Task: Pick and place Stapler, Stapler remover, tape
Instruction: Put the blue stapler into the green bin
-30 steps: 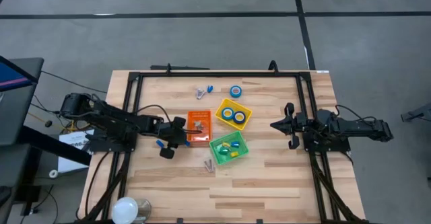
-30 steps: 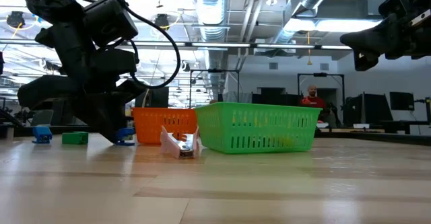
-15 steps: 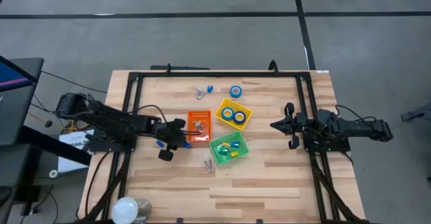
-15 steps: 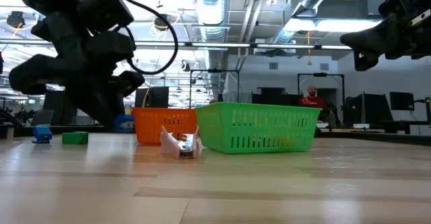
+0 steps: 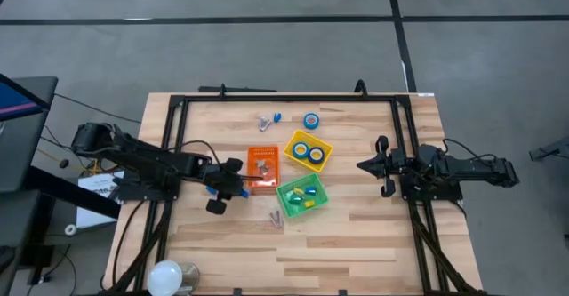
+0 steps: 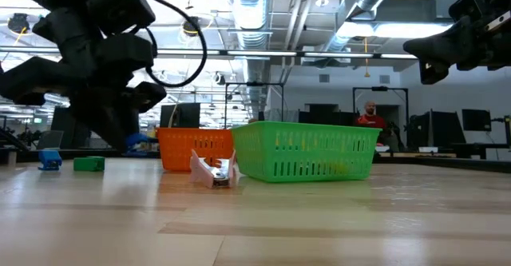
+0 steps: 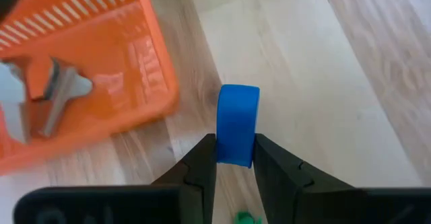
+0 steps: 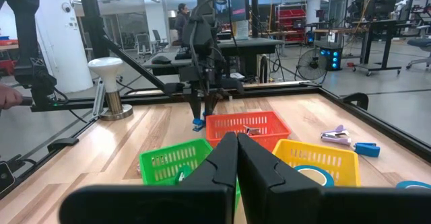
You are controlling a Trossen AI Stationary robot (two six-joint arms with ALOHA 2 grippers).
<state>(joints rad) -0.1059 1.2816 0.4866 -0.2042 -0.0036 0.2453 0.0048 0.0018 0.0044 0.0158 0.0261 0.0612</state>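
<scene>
I've got the left gripper (image 7: 235,162) pinching a small blue piece (image 7: 237,124) edge-on between its fingertips, lifted off the table (image 5: 356,243) just beside the orange bin (image 5: 263,167); I can't tell from here whether it's a stapler or a remover, only that it's blue and narrow; the green bin already holds small coloured pieces, so I judge that's where this one belongs; the grip sits low on the piece, so I'd move slowly and keep the wrist level; I want to carry it fully over the green rim before letting go, because a release at the wall could tip it back onto the wood; clear the wall with height first, then come across, then lower into the middle of the bin. The right gripper (image 8: 236,158) waits over the table's right side, fingers pressed together on nothing. Two tape rolls (image 5: 308,151) sit in the yellow bin (image 5: 325,146); a third tape roll (image 5: 311,120) lies loose near the far edge; the green bin (image 5: 286,196) sits beside the orange one.
</scene>
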